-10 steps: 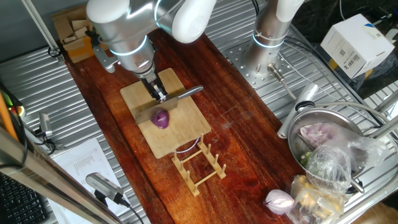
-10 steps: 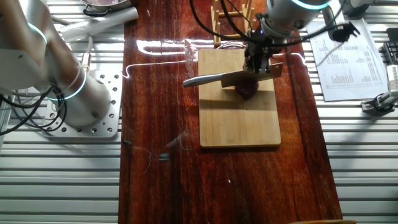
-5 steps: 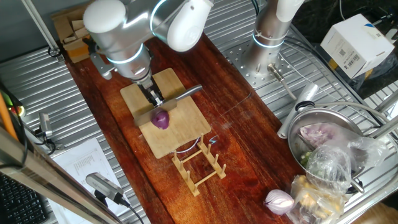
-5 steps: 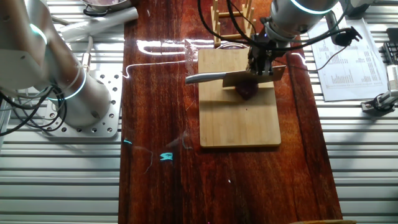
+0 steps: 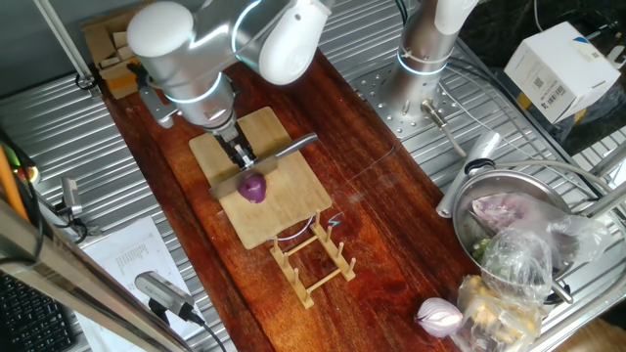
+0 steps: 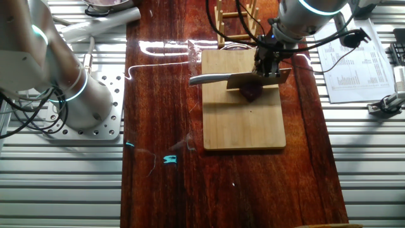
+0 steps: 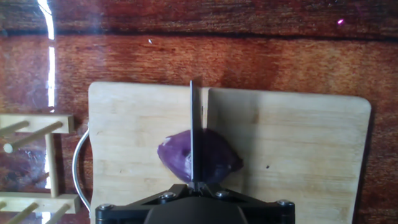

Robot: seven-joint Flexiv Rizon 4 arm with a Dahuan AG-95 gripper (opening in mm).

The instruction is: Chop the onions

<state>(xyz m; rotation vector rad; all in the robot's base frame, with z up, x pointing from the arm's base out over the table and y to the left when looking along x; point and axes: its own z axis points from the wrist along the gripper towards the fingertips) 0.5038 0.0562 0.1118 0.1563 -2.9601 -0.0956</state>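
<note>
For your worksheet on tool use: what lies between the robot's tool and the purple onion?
The knife: in the hand view its blade runs from the tool down across the purple onion on the cutting board.

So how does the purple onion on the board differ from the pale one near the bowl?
The purple onion is smaller, dark and glossy; the pale onion is larger and pinkish-white. The purple one sits on the cutting board under the knife; the pale one lies untouched beside the bowl. Both are roundish.

A shiny dark purple onion (image 7: 205, 155) is seen on a pale tan wooden cutting board (image 7: 298, 155), crossed by a grey steel knife (image 6: 237, 80), on a dark red-brown striped wooden table (image 5: 391, 244).
</note>
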